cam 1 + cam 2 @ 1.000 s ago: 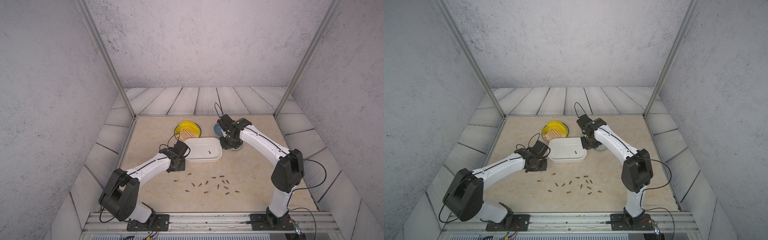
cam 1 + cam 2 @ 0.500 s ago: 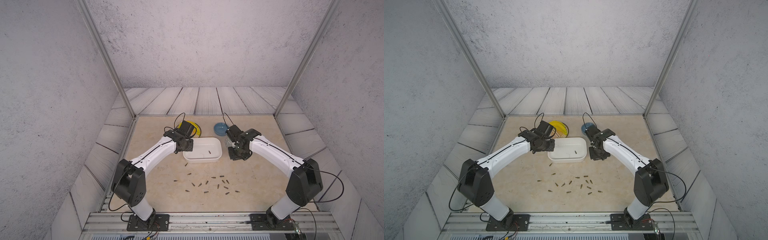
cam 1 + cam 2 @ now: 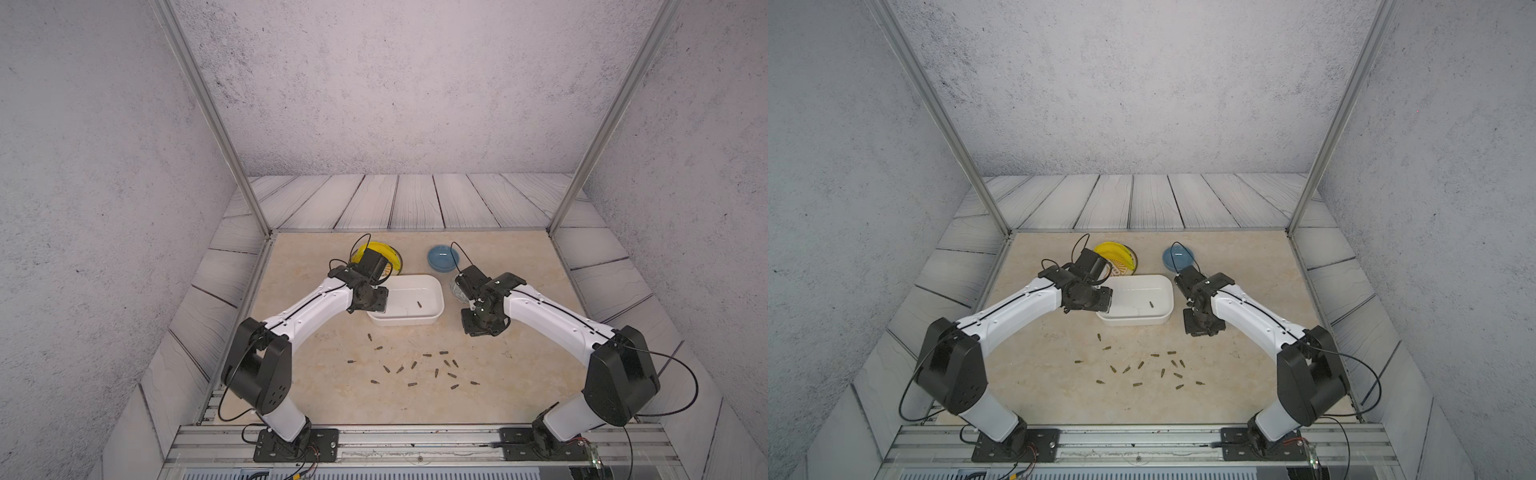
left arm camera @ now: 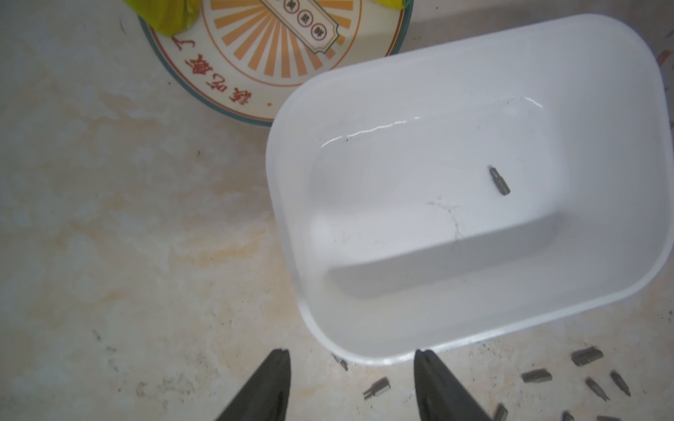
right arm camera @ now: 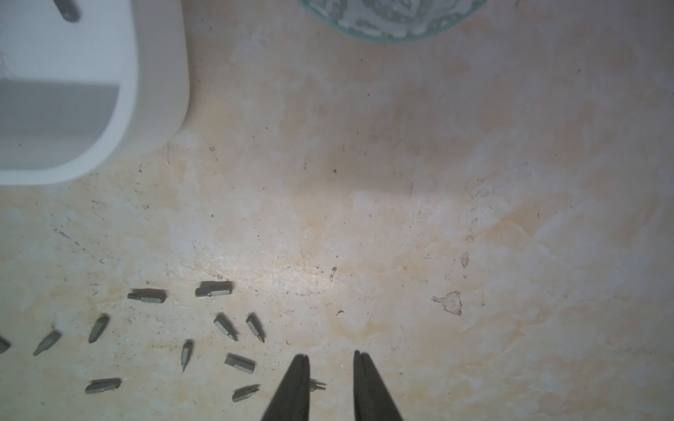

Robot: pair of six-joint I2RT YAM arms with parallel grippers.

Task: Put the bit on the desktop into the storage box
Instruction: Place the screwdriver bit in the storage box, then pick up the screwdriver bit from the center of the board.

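Observation:
The white storage box (image 3: 407,321) (image 3: 1133,321) stands mid-desktop (image 3: 519,374), and one bit (image 3: 419,304) (image 4: 499,181) lies inside it. Several dark bits (image 3: 414,364) (image 3: 1140,365) (image 5: 213,288) are scattered on the desktop in front of the box. My left gripper (image 3: 380,302) (image 4: 352,355) hovers over the box's left end, open with nothing between its fingers. To the right of the box my right gripper (image 3: 482,330) (image 5: 331,357) hangs above the desktop, its jaws a narrow gap apart and empty. One bit (image 5: 318,384) lies on the desktop partly behind a finger.
A plate (image 3: 395,266) (image 4: 277,54) with something yellow on it sits behind the box's left end. A blue bowl (image 3: 442,257) stands behind its right end. A grey-patterned bowl (image 3: 455,289) (image 5: 394,18) is half hidden by the right arm. Grey plank panels ring the desktop.
The left gripper swung from the desktop beside the box to above its left end, and its jaws went from shut to open. The right gripper drew back from the bowls toward the front.

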